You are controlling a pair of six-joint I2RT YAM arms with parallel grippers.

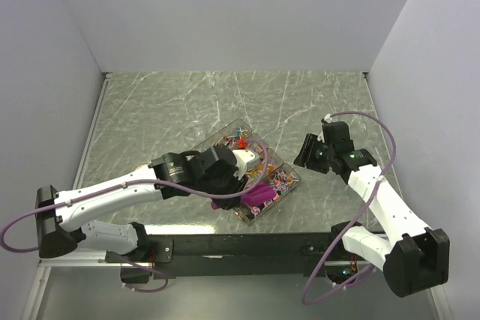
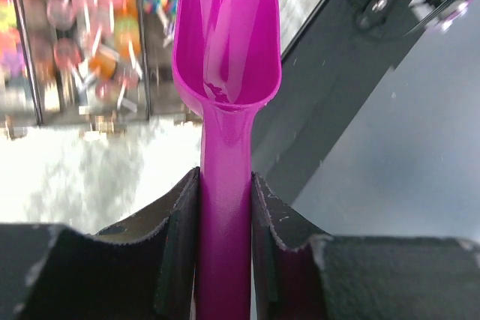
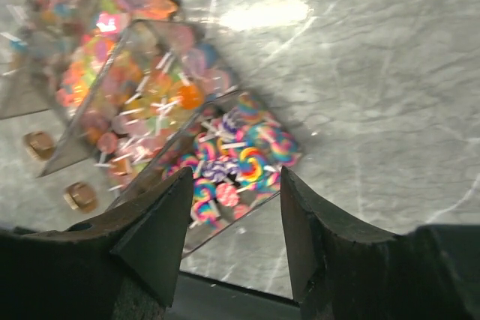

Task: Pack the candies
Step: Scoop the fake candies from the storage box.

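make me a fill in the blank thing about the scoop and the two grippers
The left gripper is shut on the handle of the ____ scoop.
The scoop's bowl is ____ of candies.
The right gripper holds nothing, its jaws ____.
Missing: magenta; empty; open.

- a robot test booth, more lab than home or shop
- plain white walls point(image 1: 225, 13) box in a marble-patterned table point(image 1: 187, 103) on three sides
- two robot arms, left point(image 1: 112, 192) and right point(image 1: 382, 200), bolted to a black rail point(image 1: 247, 245)
- purple cables point(image 1: 386, 136) loop in the open
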